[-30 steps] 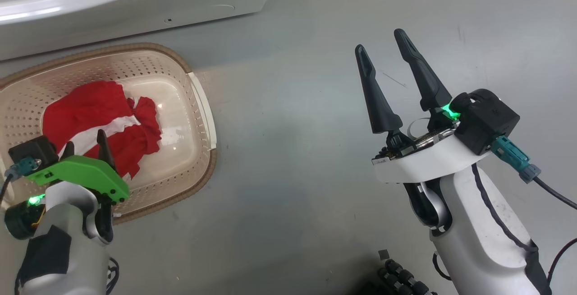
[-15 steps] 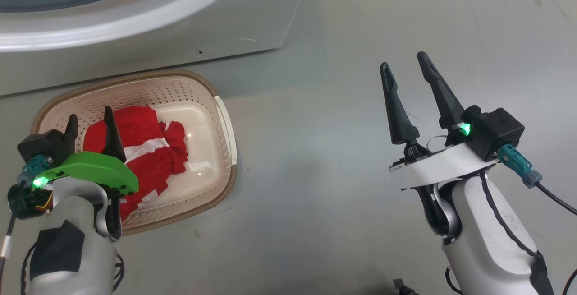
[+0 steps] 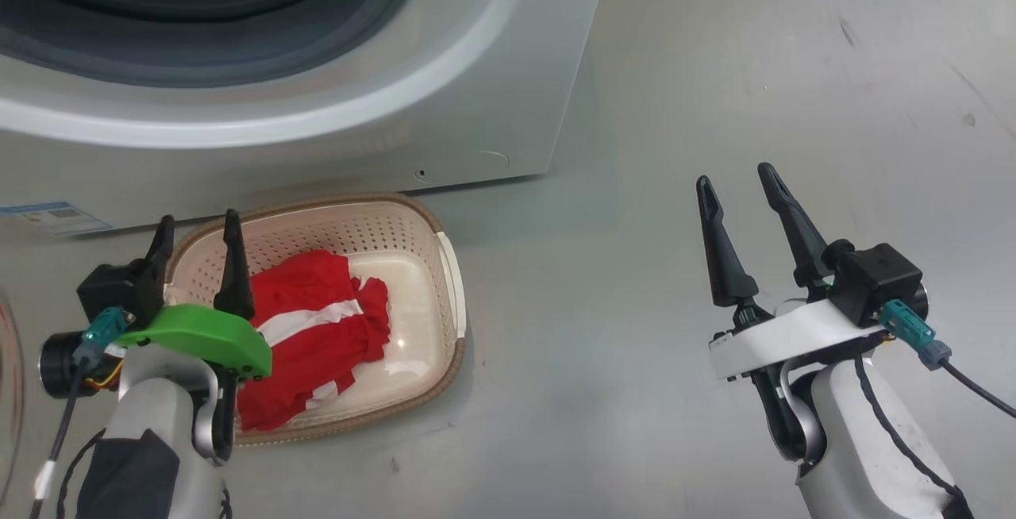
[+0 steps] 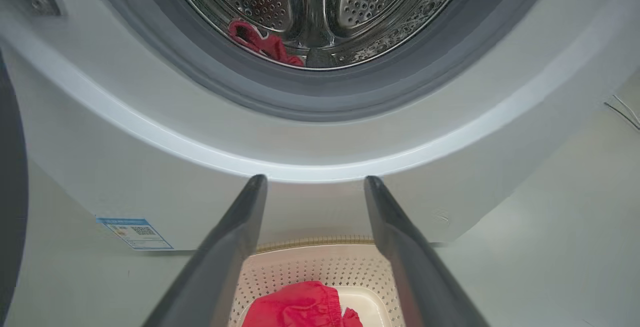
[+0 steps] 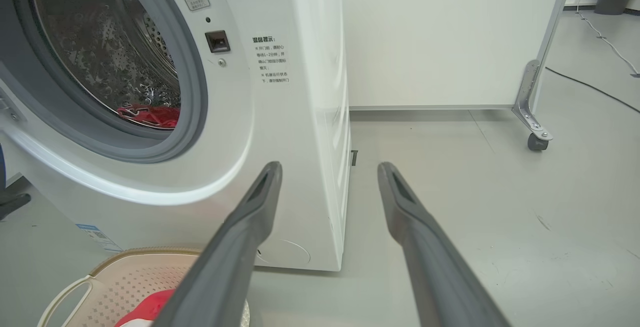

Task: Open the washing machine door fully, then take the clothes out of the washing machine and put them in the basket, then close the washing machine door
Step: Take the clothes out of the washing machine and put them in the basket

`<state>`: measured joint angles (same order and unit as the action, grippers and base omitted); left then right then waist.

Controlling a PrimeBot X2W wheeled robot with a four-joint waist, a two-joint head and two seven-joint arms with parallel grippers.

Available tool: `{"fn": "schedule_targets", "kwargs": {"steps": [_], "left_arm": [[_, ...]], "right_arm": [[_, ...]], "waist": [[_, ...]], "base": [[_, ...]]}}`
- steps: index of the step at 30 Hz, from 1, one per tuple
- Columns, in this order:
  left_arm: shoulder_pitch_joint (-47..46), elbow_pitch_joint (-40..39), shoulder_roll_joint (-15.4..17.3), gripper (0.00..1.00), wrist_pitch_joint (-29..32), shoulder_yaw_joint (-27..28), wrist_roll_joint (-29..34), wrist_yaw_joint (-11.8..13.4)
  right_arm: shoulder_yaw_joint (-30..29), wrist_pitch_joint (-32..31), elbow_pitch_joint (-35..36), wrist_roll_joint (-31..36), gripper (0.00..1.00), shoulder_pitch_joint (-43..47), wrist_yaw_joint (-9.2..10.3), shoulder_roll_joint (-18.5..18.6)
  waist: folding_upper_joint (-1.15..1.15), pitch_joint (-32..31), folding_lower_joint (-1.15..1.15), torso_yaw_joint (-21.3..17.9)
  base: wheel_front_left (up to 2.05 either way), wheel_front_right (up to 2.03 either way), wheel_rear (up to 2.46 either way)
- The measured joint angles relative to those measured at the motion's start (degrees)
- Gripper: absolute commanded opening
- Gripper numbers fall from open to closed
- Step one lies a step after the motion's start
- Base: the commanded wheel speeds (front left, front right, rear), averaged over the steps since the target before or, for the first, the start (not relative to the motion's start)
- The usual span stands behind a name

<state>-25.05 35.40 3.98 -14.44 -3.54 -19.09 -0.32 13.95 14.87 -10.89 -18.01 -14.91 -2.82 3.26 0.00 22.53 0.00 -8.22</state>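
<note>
White casing fills the space ahead of both arms: the washing machine point(image 3: 476, 67) stands on the grey floor point(image 3: 714, 67) with its round opening uncovered. Its grey gasket and perforated drum show straight beyond the left end effector point(image 3: 199, 219) and off to the left of the right end effector point(image 3: 734, 175). A white panel on casters point(image 5: 440, 37) stands past the machine's side, ahead of the right fingers.

The basket point(image 3: 448, 265) sits on the floor close before the machine's base, below and just ahead of the left end effector and well to the left of the right one. Some of the clothes point(image 3: 317, 321), red with a white stripe, lie bunched in the basket under the left fingers. More red cloth point(image 4: 265, 44) lies at the bottom of the drum, further ahead of those fingers.

Over the basket's near corner, the left end effector hovers with its fingers spread wide and nothing between them. Likewise spread and empty, the right end effector hangs over bare floor. A blue label sticker point(image 3: 51, 217) marks the machine's lower corner, left of the left fingertips.
</note>
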Motion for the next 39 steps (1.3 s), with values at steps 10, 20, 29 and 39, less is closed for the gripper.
{"fn": "schedule_targets", "kwargs": {"steps": [10,20,29,39], "left_arm": [[6.53,-7.87,-0.07,1.0,0.0,-1.52,2.71,0.12],[14.14,-13.1,-0.26,1.0,0.01,-2.74,3.59,1.9],[19.91,-17.63,-0.44,1.0,0.26,-3.65,3.66,2.9],[24.29,-22.99,-0.44,1.0,1.88,-4.11,4.17,3.63]], "right_arm": [[-0.33,0.0,-1.27,0.29,1.0,4.61,-0.05,0.0],[-0.33,0.0,-1.46,0.53,1.0,8.28,-0.05,-0.03],[-0.34,0.0,-1.45,0.7,1.0,10.71,-0.05,-0.07],[-0.67,0.0,-1.02,0.88,1.0,12.37,0.03,-0.13]], "waist": [[0.0,-7.71,0.0,2.35],[0.0,-13.78,0.0,3.81],[0.0,-17.1,0.0,3.99],[0.0,-18.16,0.0,3.89]], "base": [[0.0,0.0,0.0],[0.0,0.0,0.0],[0.0,0.0,0.0],[0.0,0.0,0.0]]}}
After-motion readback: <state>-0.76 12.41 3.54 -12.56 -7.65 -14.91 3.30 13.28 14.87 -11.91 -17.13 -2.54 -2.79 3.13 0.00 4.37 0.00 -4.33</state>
